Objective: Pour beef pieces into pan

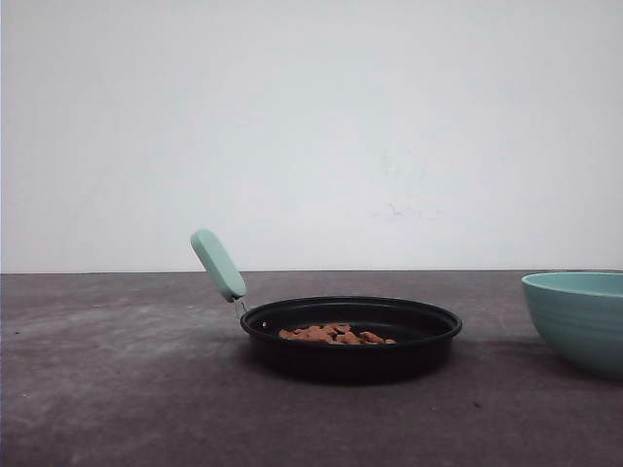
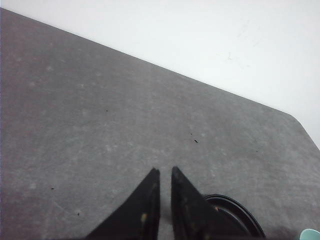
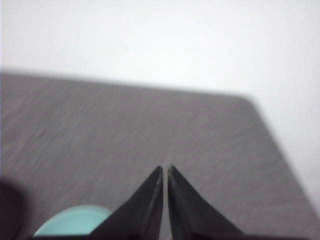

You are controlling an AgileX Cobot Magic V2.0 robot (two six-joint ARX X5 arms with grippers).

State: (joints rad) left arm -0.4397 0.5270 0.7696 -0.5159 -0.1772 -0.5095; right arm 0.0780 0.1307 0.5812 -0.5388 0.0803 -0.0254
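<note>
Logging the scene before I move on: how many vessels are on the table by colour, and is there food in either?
Black pan with mint-green handle: 1
Teal bowl: 1
Heap of beef pieces, lying in the pan: 1
Total: 2 vessels, plus 1 heap of food. The bowl's inside cannot be seen from the front view.

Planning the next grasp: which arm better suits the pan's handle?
Likely left: the handle juts toward that side, and the left gripper hangs beside the pan; the right gripper is near the teal bowl.
</note>
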